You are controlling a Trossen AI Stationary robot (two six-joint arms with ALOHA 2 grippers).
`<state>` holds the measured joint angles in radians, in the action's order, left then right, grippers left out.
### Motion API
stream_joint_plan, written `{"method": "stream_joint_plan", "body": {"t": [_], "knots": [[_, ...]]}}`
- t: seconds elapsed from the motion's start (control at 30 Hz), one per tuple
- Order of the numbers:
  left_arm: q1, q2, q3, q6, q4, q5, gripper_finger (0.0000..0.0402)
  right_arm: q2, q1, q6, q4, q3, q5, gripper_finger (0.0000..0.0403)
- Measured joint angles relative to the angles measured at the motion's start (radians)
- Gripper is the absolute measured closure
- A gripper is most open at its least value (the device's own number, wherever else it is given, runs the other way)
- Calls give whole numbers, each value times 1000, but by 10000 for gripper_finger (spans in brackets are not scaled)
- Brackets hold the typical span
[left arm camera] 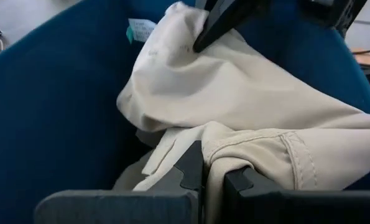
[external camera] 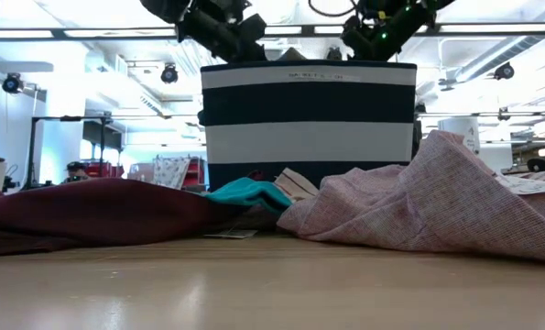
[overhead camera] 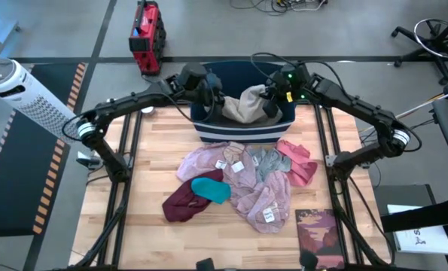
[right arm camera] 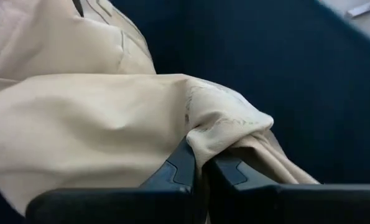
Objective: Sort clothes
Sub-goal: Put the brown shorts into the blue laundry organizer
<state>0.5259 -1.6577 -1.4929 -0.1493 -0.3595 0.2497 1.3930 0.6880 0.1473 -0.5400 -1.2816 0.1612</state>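
Observation:
A tan garment (overhead camera: 244, 104) lies bunched inside the dark blue bin (overhead camera: 242, 132) with a white stripe at the table's far side. My left gripper (overhead camera: 211, 102) is shut on the garment's left end and my right gripper (overhead camera: 272, 99) is shut on its right end, both inside the bin. On the table in front lie mauve-pink (overhead camera: 265, 199), grey (overhead camera: 265, 162), coral pink (overhead camera: 299, 162), teal (overhead camera: 211, 188) and maroon (overhead camera: 184, 203) clothes, several with white tags. My left gripper pinches a seamed edge of the tan garment (left arm camera: 217, 142) between its two fingers, several layers bunched. The garment rests in the bin. My right gripper pinches a bunched fold of the tan garment (right arm camera: 217, 134) between its two fingers. The cloth lies slack between the two grippers.
A dark red book (overhead camera: 321, 233) lies at the table's near right. The bin's walls (left arm camera: 54, 106) stand close around both grippers. A white cylinder (overhead camera: 24, 94) and a red box (overhead camera: 147, 34) stand on the floor beyond the table.

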Motion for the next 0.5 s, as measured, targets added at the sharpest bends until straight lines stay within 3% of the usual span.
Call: {"method": "stream_joint_plan", "body": {"t": [0.5], "knots": [[7, -2, 0, -25, -4, -11, 402, 161, 0, -9, -18, 0, 0, 402]]}}
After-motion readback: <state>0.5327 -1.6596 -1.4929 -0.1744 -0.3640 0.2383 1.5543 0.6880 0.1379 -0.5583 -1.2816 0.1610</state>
